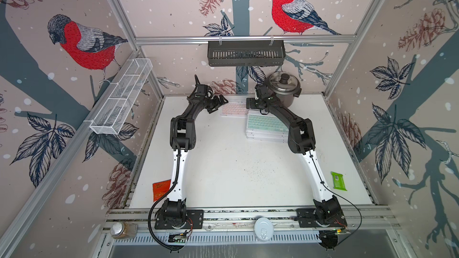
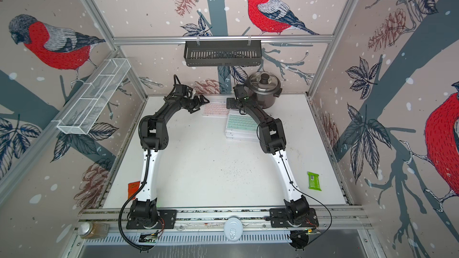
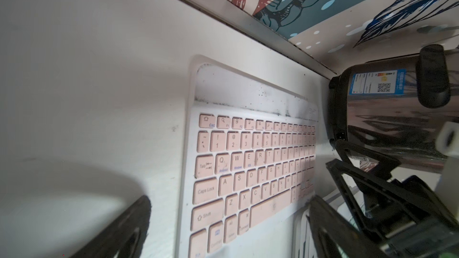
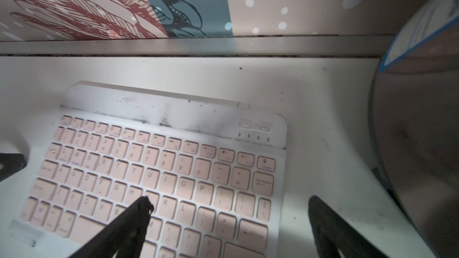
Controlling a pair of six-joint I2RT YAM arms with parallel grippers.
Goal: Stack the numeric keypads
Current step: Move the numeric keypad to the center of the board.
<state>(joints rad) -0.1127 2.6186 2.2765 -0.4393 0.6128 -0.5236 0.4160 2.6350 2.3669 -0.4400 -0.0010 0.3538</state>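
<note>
At 12 o'clock on table (image 1: pixel 223 170), pink keypad (image 1: pixel 233 109) lying flat, left gripper (image 1: pixel 219 105) at its 9, right gripper (image 1: pixel 248 104) at its 3, both jaws spread, empty, mint-topped stack (image 1: pixel 265 124) at 5.

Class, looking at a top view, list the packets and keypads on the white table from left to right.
From the left: red packet → pink keypad → green-topped keypad stack → green packet.

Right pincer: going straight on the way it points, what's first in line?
Probably the pink keyboard: the open right pincer tilts down over its right end, one finger above the keys, the other above bare table. Depth is hard to judge.
</note>
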